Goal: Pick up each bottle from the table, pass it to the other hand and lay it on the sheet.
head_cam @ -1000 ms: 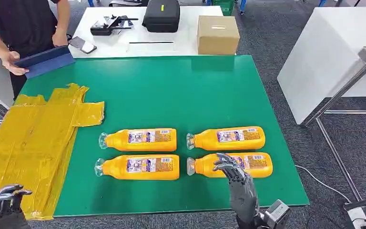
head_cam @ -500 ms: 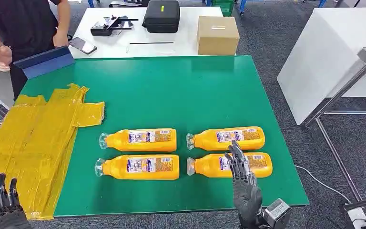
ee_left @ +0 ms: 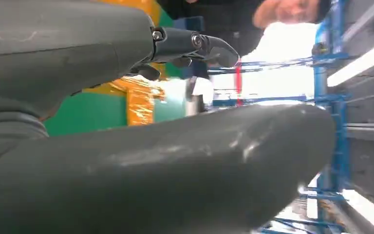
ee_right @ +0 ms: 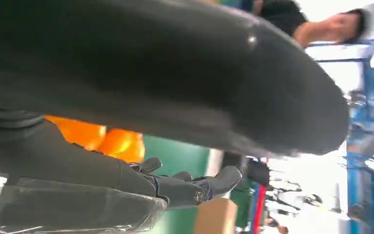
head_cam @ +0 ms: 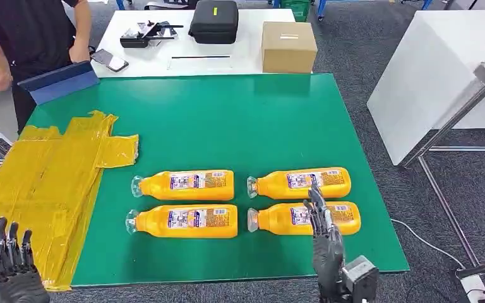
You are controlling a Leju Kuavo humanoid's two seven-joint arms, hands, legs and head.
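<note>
Green matting covers the table [head_cam: 227, 113]. At its left edge lies the yellow sheet [head_cam: 44, 177], bare of bottles, with the left robot hand [head_cam: 9, 265] spread and empty over its near corner. All four orange bottles [head_cam: 186, 185] wait mid-table; the right robot hand [head_cam: 325, 237], fingers apart, hovers over the near-right bottle [head_cam: 278, 219]. Nothing is transferred yet.

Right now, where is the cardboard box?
In the head view, the cardboard box sits on the white table beyond the green mat, right of the black case.

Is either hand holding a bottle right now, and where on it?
No. The right hand hovers open by the near right bottle; the left hand is open over the sheet.
</note>
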